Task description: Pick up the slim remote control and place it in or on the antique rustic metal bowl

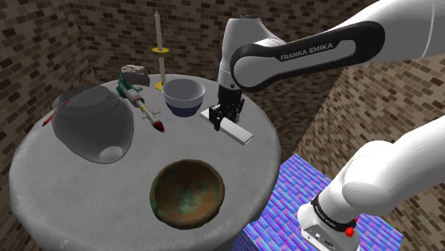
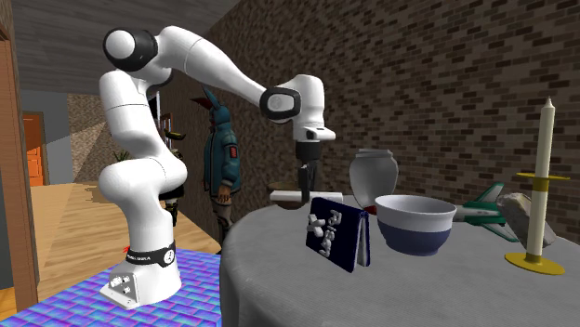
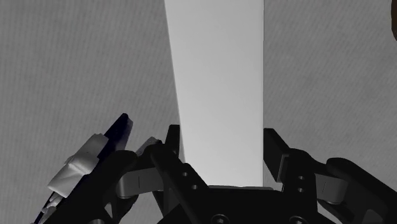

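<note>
round grey worktop (image 1: 43,178) against brick walls. a big grey jar (image 1: 93,123) stands upright at the shoulder view's left, with a red pen (image 1: 53,114) beside it. behind stand a toy plane (image 1: 145,105), a rock (image 1: 133,71), a candle (image 1: 160,46) on a yellow holder and a white and blue bowl (image 1: 183,96). a dark blue packet (image 2: 336,232) leans just beside the gripper (image 1: 227,118), on the side toward the second exterior camera.

the rusty bowl (image 1: 187,192) sits near the front edge in the shoulder view, well apart from the gripper, with bare worktop between them.

the remote (image 1: 234,130), drawn as a plain white slab, is near the worktop's right edge in the shoulder view, just beside the white and blue bowl. the fingers (image 3: 277,149) are clamped around its middle, one against each long side with no gap showing, and both ends reach out past them. whether it is lifted off the worktop i cannot tell.
</note>
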Tool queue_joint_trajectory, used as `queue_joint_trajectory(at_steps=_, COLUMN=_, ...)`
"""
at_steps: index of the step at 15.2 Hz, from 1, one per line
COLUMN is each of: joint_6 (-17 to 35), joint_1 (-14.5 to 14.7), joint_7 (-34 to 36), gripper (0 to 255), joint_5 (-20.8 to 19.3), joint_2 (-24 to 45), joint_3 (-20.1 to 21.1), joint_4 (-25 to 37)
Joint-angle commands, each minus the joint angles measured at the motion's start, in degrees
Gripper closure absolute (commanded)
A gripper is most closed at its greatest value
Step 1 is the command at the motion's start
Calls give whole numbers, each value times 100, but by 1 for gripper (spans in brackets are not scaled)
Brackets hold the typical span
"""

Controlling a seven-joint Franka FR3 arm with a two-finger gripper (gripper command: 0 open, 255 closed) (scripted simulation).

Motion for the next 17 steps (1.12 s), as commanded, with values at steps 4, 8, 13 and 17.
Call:
queue_joint_trajectory(at_steps=4, joint_6=-421, joint_1=0, joint_7=-5, gripper=255, joint_5=5, joint_2=-145, joint_3=-34, joint_4=277)
queue_joint_trajectory(at_steps=8, joint_6=-742, joint_1=-5, joint_7=-7, gripper=255, joint_5=2, joint_2=-229, joint_3=-60, joint_4=515)
queue_joint_trajectory(at_steps=13, joint_6=-1033, joint_1=52, joint_7=125, gripper=255, joint_5=39, joint_2=-325, joint_3=8, joint_4=720)
queue_joint_trajectory(at_steps=17, joint_6=-1046, joint_1=292, joint_7=660, gripper=255, joint_5=201, joint_2=-420, joint_3=386, joint_4=685)
